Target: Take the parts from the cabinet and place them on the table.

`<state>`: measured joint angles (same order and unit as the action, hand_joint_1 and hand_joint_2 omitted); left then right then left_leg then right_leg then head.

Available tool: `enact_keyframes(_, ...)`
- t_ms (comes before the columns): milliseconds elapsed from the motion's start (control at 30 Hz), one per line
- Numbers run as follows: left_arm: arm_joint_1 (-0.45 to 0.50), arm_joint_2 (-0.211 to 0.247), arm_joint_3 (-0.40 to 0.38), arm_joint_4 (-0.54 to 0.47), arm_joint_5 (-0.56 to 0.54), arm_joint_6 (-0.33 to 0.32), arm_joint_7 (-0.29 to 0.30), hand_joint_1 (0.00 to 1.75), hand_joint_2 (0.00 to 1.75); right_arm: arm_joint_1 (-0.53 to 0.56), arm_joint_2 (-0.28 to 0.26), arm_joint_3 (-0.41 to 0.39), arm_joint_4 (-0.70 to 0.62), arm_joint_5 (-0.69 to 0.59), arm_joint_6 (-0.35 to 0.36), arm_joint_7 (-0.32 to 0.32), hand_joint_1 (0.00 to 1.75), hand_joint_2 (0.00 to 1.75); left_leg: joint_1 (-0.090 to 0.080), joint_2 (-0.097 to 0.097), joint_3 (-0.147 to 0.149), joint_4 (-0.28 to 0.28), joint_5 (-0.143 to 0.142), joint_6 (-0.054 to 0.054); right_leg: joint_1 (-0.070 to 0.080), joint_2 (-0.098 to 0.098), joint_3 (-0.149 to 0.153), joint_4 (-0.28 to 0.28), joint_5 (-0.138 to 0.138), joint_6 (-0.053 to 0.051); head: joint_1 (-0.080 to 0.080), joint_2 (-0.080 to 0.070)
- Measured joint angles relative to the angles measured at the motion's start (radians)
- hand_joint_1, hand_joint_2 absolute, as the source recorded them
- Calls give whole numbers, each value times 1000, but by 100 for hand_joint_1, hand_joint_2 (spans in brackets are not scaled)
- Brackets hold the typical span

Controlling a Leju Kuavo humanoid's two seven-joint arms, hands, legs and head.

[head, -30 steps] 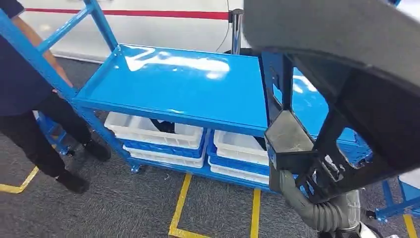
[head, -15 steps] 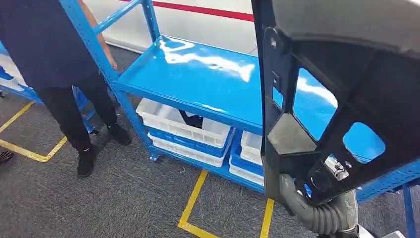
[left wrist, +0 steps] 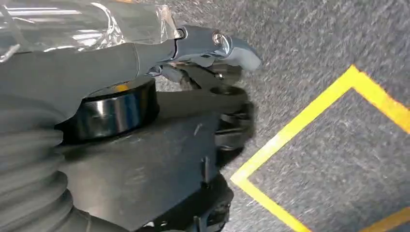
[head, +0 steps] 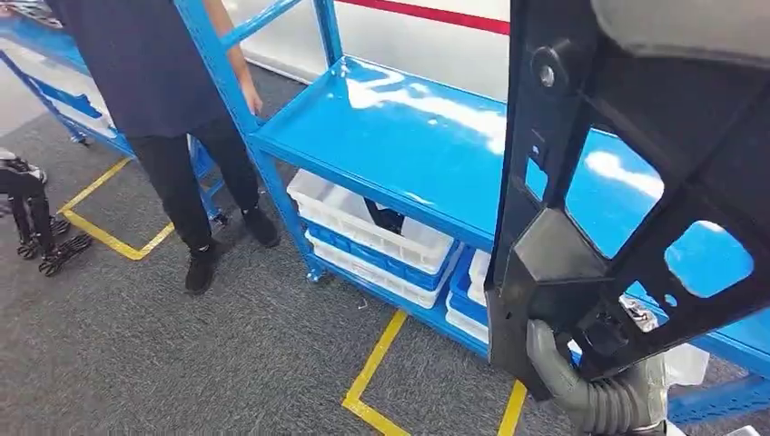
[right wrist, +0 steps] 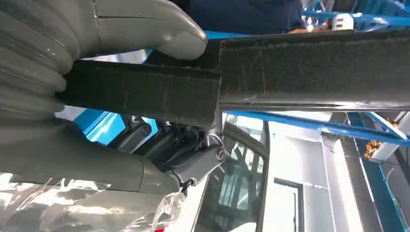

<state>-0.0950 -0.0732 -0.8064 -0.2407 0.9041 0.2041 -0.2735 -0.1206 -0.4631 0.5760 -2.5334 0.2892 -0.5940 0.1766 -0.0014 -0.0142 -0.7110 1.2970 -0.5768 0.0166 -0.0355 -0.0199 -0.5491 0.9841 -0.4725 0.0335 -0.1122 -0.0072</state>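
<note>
Right hand (right wrist: pixel 96 96) — grey ribbed cover, thick grey thumb — grips the large black plastic part with open triangular cut-outs (head: pixel 636 209); in the right wrist view the thumb lies over one face of a dark felt-covered bar of the part and the darker fingers (right wrist: pixel 193 162) curl under the opposite face, so the bar is clamped between them. In the head view the part is raised near the camera at the right of the scene, in front of the blue metal shelving unit (head: pixel 399 136), with the ribbed wrist below it at the near right.

Left hand (left wrist: pixel 145 121) hangs over the grey carpeted floor (left wrist: pixel 338 183); its dark fingers are drawn together against a dark flat surface, and whether they hold anything cannot be told.

The glossy top shelf of the shelving unit lies beyond the part. On the lower shelf sit white plastic bins stacked with blue ones (head: pixel 368 236); a dark item lies in the upper left bin. Yellow tape lines (head: pixel 372 372) mark the floor in front. A person in dark clothing and black shoes (head: pixel 163 100) stands at the far left — one hand on the blue upright.
</note>
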Motion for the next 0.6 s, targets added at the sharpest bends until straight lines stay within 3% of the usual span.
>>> enact_keyframes(33,1,0,0,0,0,1,0,0,175,1,0,-1,0,0,0,0,175,175,2,1,-4,1,10,0,0,-10,1,0,-1,0,0,0)
enact_keyframes(67,1,0,0,0,-2,1,0,0,175,3,0,-3,0,0,1,0,175,175,1,3,19,-47,42,3,1,-19,2,0,-2,-1,0,0)
enact_keyframes(100,0,0,0,0,-4,1,-1,0,175,4,0,-6,0,0,1,1,175,175,0,10,65,-142,88,9,3,-28,4,0,-2,0,0,0)
enact_keyframes(133,0,0,0,0,-4,1,-1,0,175,4,-1,-10,-2,0,1,1,175,175,-5,28,114,-239,129,20,4,-35,6,-1,-3,1,0,0)
enact_keyframes(167,-1,0,0,0,-5,1,-2,0,175,4,-2,-12,-3,0,1,1,175,175,-15,79,157,-320,149,35,4,-42,8,-2,-4,2,0,0)
enact_keyframes(200,-4,0,-1,0,-4,1,-3,0,175,5,-2,-14,-4,1,1,1,175,175,-23,82,159,-335,143,35,12,-50,8,-1,-7,8,0,0)
enact_keyframes(300,-1,0,-1,0,-4,1,-9,0,175,13,-3,-18,-4,-3,1,6,175,175,-27,54,149,-335,145,44,8,-74,16,-11,-6,19,0,0)
enact_keyframes(333,-1,0,-1,0,-4,2,-10,0,175,14,-4,-21,-5,-8,0,6,175,175,-21,41,164,-353,158,51,14,-82,18,-13,-10,28,0,0)
enact_keyframes(367,2,-2,-1,0,-3,2,-10,0,175,21,-5,-26,-5,-10,-1,7,175,175,-16,34,168,-363,165,52,7,-42,16,7,-26,29,2,0)
enact_keyframes(400,-1,-1,-1,1,-3,2,-9,0,175,21,-5,-27,-5,-11,-1,5,175,175,-13,26,169,-366,166,58,9,-13,-7,60,-64,26,3,0)
enact_keyframes(467,-3,-3,-2,1,-2,2,-3,0,175,28,-7,-30,-5,-21,0,1,175,175,-13,6,169,-365,168,63,11,14,-84,225,-143,25,9,0)
enact_keyframes(500,-3,-3,-4,1,-1,3,1,0,175,31,-7,-31,-5,-21,2,1,175,175,-14,-7,168,-365,168,63,11,16,-121,297,-163,27,9,0)
enact_keyframes(533,-2,-3,-5,1,1,6,7,0,175,31,-7,-31,-5,-21,5,1,175,175,-14,-18,170,-364,168,63,11,17,-132,314,-156,28,9,0)
enact_keyframes(567,-1,-3,-6,2,3,10,13,0,175,31,-7,-32,-5,-21,5,1,175,175,-13,-30,172,-364,168,62,10,17,-120,281,-125,29,9,0)
enact_keyframes(600,-1,-2,-8,2,3,10,16,0,175,31,-7,-33,-5,-20,6,0,175,175,-12,-43,173,-362,167,61,8,19,-90,212,-80,30,9,0)
